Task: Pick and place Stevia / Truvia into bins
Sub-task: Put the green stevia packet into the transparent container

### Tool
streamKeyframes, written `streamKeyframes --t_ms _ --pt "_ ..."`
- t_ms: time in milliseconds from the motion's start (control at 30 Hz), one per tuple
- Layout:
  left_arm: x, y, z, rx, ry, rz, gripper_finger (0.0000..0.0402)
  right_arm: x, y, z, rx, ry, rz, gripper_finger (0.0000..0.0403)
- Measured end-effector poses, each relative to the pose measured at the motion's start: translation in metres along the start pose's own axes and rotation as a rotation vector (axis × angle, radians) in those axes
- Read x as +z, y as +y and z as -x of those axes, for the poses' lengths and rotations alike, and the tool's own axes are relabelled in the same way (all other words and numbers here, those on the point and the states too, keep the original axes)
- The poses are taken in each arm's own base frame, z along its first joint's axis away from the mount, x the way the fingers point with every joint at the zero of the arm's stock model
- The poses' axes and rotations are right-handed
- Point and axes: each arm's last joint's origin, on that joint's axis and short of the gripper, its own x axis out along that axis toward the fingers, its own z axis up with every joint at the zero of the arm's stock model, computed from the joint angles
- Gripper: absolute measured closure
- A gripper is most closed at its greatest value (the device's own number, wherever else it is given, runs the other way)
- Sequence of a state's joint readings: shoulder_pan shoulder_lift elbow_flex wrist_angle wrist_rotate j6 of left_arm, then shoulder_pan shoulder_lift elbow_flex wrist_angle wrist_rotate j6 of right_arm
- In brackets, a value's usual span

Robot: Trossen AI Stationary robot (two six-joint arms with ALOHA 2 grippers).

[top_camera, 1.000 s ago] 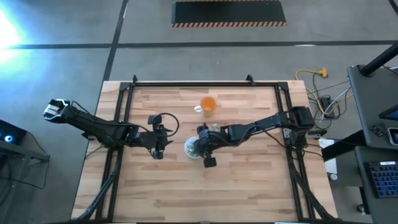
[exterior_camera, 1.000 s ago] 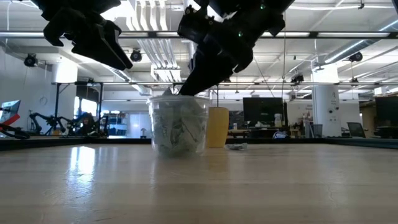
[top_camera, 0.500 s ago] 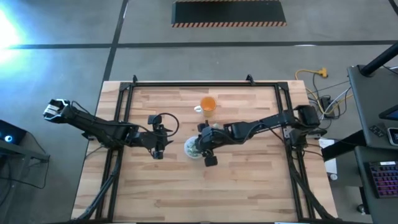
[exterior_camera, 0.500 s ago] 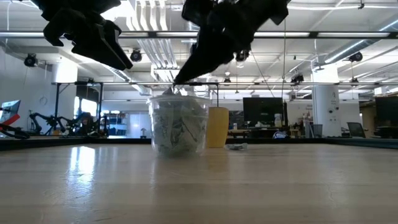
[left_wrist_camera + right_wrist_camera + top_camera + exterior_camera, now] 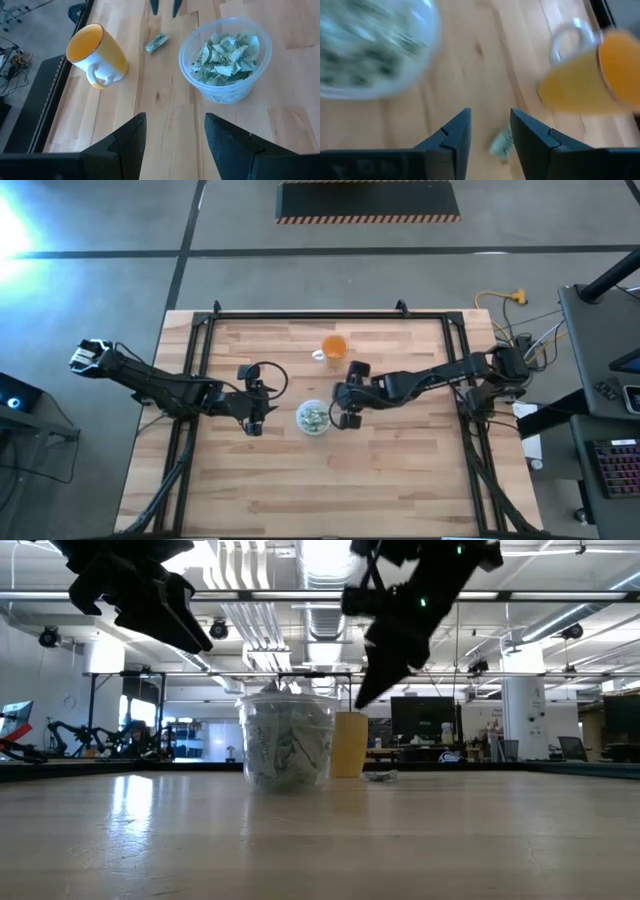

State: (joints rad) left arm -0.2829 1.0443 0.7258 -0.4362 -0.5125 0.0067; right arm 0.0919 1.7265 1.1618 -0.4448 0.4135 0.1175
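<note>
The right end effector (image 5: 344, 408), a second ago dipping into the clear bin (image 5: 312, 417), is now hovering beside it, released and empty, over the last sachet (image 5: 156, 42) lying between bin and orange mug (image 5: 334, 348). Left end effector (image 5: 256, 416) is waiting released.

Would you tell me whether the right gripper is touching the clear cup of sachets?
Apart. In the high view the right gripper sits beside the clear cup, with bare wood between them.
</note>
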Motion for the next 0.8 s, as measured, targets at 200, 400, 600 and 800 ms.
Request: streamKeyframes --t_ms 200,400,600,800 --pt "0.000 0.000 0.000 0.000 0.001 0.000 0.0217 -0.029 -0.016 -0.023 -0.072 0.081 -0.149 0.0278" --pt "0.000 0.000 0.000 0.000 0.000 0.000 0.0217 -0.051 -0.031 -0.043 -0.027 0.083 -0.292 0.0261" --pt "0.000 0.000 0.000 0.000 0.000 0.000 0.0217 -0.061 -0.039 -0.053 0.030 0.046 -0.354 0.0236" --pt "0.000 0.000 0.000 0.000 0.000 0.000 0.0217 -0.072 -0.044 -0.058 0.014 0.073 -0.383 0.0213"
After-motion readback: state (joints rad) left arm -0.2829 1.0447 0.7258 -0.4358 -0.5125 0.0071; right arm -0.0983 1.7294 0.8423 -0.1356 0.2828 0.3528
